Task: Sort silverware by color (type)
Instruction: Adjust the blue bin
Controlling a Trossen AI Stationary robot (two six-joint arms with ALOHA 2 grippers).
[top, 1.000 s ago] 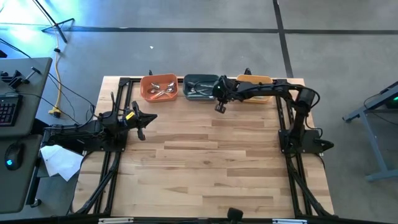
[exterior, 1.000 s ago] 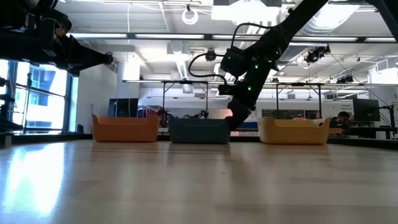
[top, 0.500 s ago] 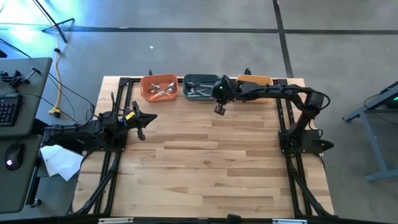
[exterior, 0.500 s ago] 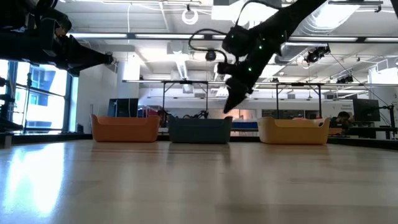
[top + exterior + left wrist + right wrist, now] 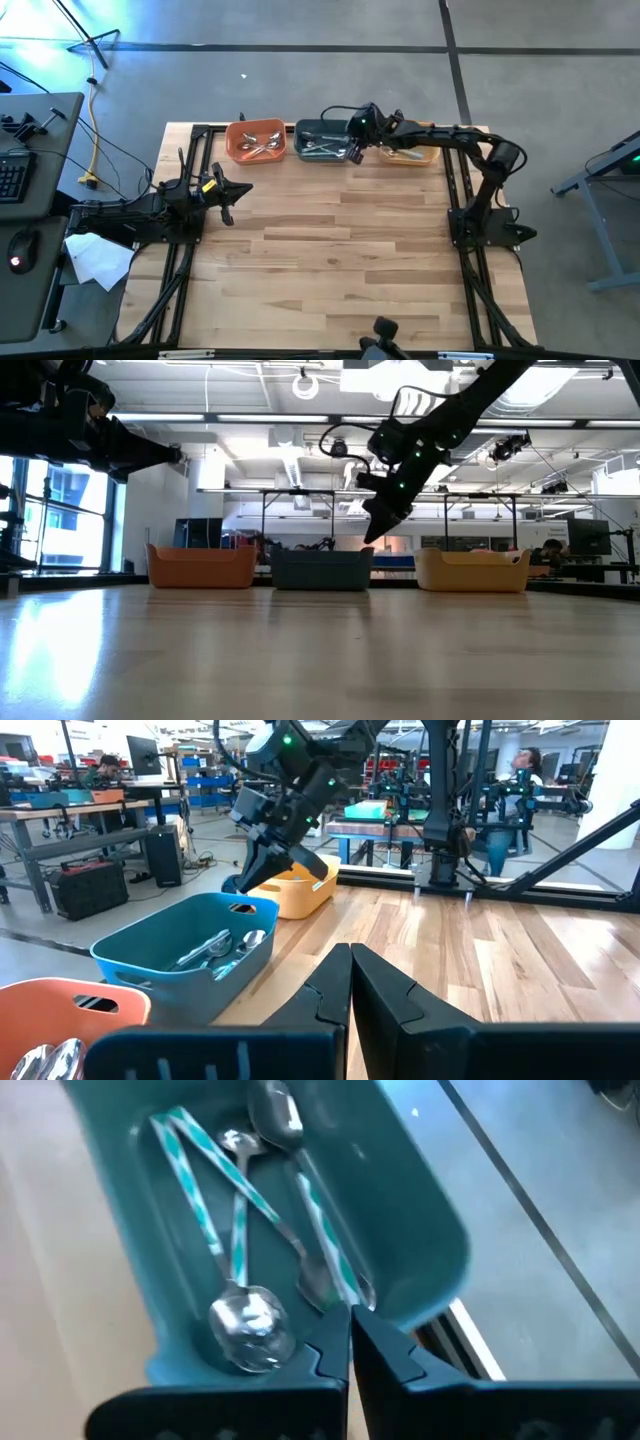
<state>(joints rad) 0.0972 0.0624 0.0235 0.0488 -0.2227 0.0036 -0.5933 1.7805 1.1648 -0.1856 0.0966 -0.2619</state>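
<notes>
The silverware lies sorted in three bowls along the table's far edge. Spoons with teal-patterned handles (image 5: 240, 1230) lie in the teal bowl (image 5: 322, 140). Shiny pieces (image 5: 262, 146) show in the orange bowl (image 5: 240, 140), and more (image 5: 400, 153) in the yellow bowl (image 5: 425, 155). My right gripper (image 5: 355, 152) hangs shut and holding nothing above the teal bowl's right end (image 5: 350, 1342), clear of the rim in the low view (image 5: 373, 536). My left gripper (image 5: 229, 200) waits shut at the table's left side (image 5: 350, 975).
The three bowls stand side by side at the far edge (image 5: 200, 567) (image 5: 320, 570) (image 5: 472, 570). Bare wooden table (image 5: 340, 250) stretches from them to the near edge. Black frame rails run along both sides (image 5: 190, 150). Beyond the table is a workshop with benches and people.
My right gripper has risen from near the tabletop in front of the teal bowl. It has then moved toward the far edge, over that bowl's right end. Its fingers stayed shut. The left arm has kept still.
</notes>
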